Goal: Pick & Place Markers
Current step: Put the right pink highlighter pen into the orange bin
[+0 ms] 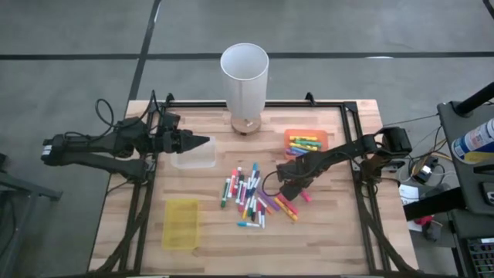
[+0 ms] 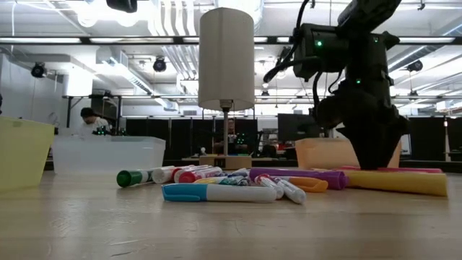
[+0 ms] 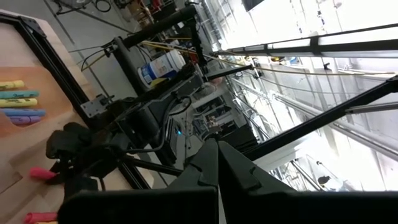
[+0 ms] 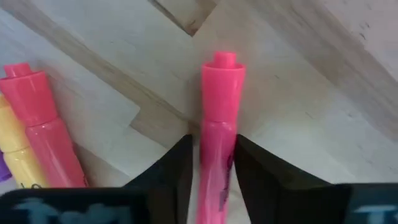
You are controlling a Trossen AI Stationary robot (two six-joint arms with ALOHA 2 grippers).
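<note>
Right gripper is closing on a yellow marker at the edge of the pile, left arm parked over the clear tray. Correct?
Not quite: the marker between the right gripper's fingers is pink, not yellow, as the right wrist view shows. The rest holds: left gripper waits shut over the clear tray.

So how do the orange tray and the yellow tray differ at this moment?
The orange tray holds several markers; the yellow tray shows none. The orange tray sits toward the table's far right, beside the right arm, whose right gripper is down on a pink marker; the yellow tray sits near left, with no arm over it. Both are small plastic trays resting flat on the wooden table.
</note>
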